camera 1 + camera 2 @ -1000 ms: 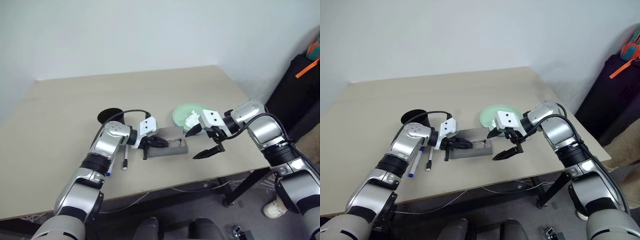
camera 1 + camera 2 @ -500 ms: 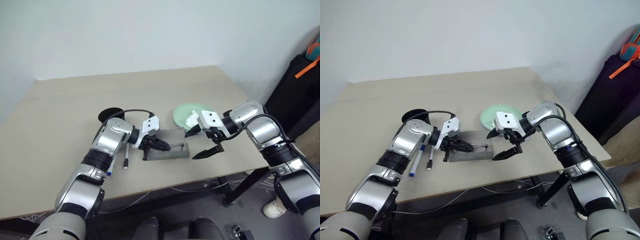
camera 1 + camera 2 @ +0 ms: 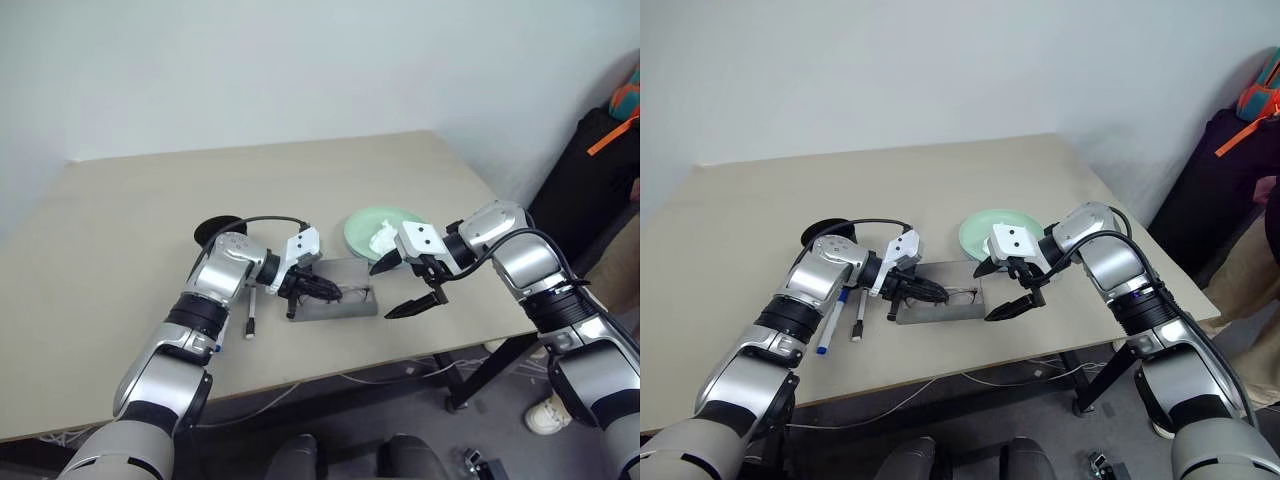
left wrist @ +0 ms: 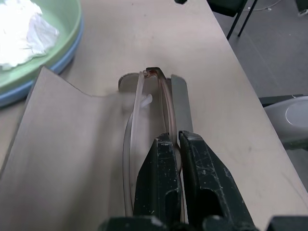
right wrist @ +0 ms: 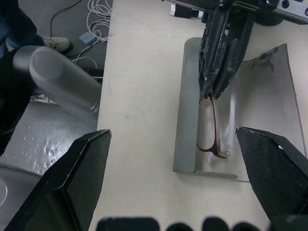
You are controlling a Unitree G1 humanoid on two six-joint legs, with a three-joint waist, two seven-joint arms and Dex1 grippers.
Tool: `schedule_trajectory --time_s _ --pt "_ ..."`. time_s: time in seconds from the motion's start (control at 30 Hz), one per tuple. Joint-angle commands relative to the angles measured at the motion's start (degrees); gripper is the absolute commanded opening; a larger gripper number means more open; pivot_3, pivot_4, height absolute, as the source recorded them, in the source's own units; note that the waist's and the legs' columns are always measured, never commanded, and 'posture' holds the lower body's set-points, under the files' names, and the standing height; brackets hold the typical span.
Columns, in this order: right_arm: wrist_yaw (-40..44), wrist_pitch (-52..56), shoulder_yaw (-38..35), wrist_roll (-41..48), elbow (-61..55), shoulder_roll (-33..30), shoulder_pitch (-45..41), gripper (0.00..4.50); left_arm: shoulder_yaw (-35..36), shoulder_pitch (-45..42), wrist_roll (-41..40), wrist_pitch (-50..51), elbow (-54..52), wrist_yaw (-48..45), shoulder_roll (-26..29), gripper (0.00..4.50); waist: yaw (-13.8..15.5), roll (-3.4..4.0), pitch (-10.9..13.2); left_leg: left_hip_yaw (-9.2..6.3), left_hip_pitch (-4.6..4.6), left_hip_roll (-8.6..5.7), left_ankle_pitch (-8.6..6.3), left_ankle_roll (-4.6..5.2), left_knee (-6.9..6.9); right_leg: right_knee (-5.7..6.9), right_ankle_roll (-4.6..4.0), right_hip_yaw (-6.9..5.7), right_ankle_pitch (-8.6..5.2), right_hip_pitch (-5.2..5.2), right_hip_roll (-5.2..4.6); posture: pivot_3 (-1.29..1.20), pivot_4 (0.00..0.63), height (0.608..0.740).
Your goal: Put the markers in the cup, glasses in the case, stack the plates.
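Item, left pincer [image 4: 174,144]: pressed together on the glasses [image 4: 163,103], which we hold by the frame with the folded temples reaching ahead into the open grey case [image 4: 72,144]; the case lies on the tabletop [image 3: 120,220] just in front of the plates. Item, right pincer [image 3: 400,285]: spread wide, empty, hovering just beside the case's far end, touching nothing. Step in hand, as we judge it: glasses into the case, nearly seated. Next move calls for lowering the frame flat onto the case floor, parting the left fingers, and withdrawing without dragging the glasses out. Item, plates [image 3: 362,228]: pale green already on light blue, a crumpled white tissue [image 3: 383,238] on top. Item, markers [image 3: 845,315]: two, lying on the tabletop under our left arm, near the black cup [image 3: 215,230]; not yet stowed.
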Motion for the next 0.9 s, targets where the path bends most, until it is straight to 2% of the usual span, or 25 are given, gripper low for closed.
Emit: schedule_trajectory --time_s 0.03,0.13,0.17,0.23,0.57,0.67,0.73,0.9 --pt "-0.09 -0.09 -0.74 0.03 -0.95 -0.10 -1.23 4.50 0.22 -0.45 0.47 -1.21 -1.19 0.08 0.51 0.02 0.02 0.00 0.00 -0.01 0.00 0.00 0.00 0.00 0.00 0.00 0.00 -0.01 0.00 -0.01 0.00 0.00 0.000 0.740" --pt "-0.13 -0.10 -0.67 -0.05 -0.86 -0.04 -1.30 4.50 0.22 -0.53 0.48 -0.94 -0.83 -0.01 0.68 0.02 -0.01 0.00 0.00 0.01 0.00 0.00 0.00 0.00 0.01 0.00 0.00 0.01 0.01 0.00 -0.01 0.00 0.000 0.740" --pt "-0.14 -0.08 -0.64 -0.06 -0.88 0.00 -1.32 4.50 0.21 -0.56 0.51 -0.86 -0.71 -0.01 0.71 0.49 -0.01 0.00 0.00 0.01 0.00 0.00 0.00 0.00 0.01 0.00 0.00 0.02 0.01 0.00 -0.01 0.00 0.000 0.740" --pt "-0.14 -0.08 -0.62 -0.04 -0.96 0.03 -1.28 4.50 0.18 -0.58 0.53 -0.69 -0.61 0.06 0.65 0.96 0.00 0.00 0.00 0.00 0.00 0.00 0.00 0.00 0.01 0.00 0.00 0.01 0.01 0.00 0.00 0.00 0.000 0.740" --pt "-0.14 0.26 -0.55 -0.04 -1.67 -0.03 -1.22 4.50 2.06 -2.08 0.46 -5.38 0.53 4.08 -0.72 4.22 0.00 0.00 0.00 0.01 0.00 0.00 0.00 0.01 0.03 0.00 0.00 0.02 0.02 0.02 0.00 0.00 0.000 0.740" --pt "-0.16 0.30 -0.58 -0.06 -1.70 -0.04 -1.33 4.50 4.57 -4.43 -1.54 -6.21 1.06 4.79 -1.67 4.12 0.01 0.00 0.00 0.02 0.00 0.00 0.01 0.01 0.03 0.01 0.00 0.02 0.03 0.02 0.00 0.00 0.000 0.740" --pt "-0.25 0.36 -0.70 -0.10 -1.53 -0.08 -1.56 4.50 6.65 -5.97 -2.33 -8.51 2.54 6.72 -2.34 3.60 0.13 -0.01 0.00 -0.01 0.00 0.00 0.01 0.02 0.05 0.01 0.01 -0.01 0.03 0.01 0.00 0.00 0.000 0.740" --pt "-0.20 -0.11 -0.99 -0.29 -0.84 -0.51 -1.78 4.50 8.60 -7.56 -1.34 -12.46 6.91 9.86 -2.85 1.88 -0.05 0.00 0.00 0.02 0.00 -0.02 0.01 0.03 0.10 0.01 0.06 0.02 0.06 0.06 0.00 0.00 0.000 0.740"
